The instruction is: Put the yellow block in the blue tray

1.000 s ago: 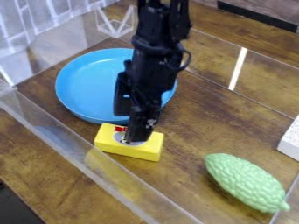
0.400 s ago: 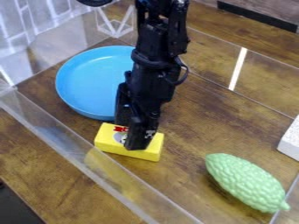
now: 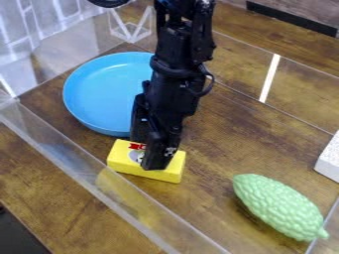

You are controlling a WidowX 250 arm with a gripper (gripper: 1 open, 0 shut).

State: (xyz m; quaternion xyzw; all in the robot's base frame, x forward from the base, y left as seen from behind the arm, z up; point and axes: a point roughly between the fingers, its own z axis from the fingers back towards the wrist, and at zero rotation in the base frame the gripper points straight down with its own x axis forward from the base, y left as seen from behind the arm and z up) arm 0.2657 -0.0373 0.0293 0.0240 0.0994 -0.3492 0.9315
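"How does our pincer (image 3: pixel 157 149) look to us?"

"Wide open, above the yellow block (image 3: pixel 149 165); whether its tips touch, we cannot tell. They hide part of the label."

"And outward?"

"The block lies on the worktop (image 3: pixel 219 159) near the blue tray (image 3: pixel 103 94), whose right side our arm (image 3: pixel 180 60) covers."

The landmark is the melon (image 3: pixel 280 206), a bumpy, pale green oval lying aslant on the bench (image 3: pixel 239 149). Up from the melon, at the right edge of the view, sits a white thing (image 3: pixel 330 159), cut off by the frame and apart from the melon. The bench under the melon is brown with a wood grain. Well above the melon, a pale strip (image 3: pixel 271 78) runs aslant along the bench. Left of the melon, a clear, see-through band (image 3: pixel 126 203) crosses the lower left.
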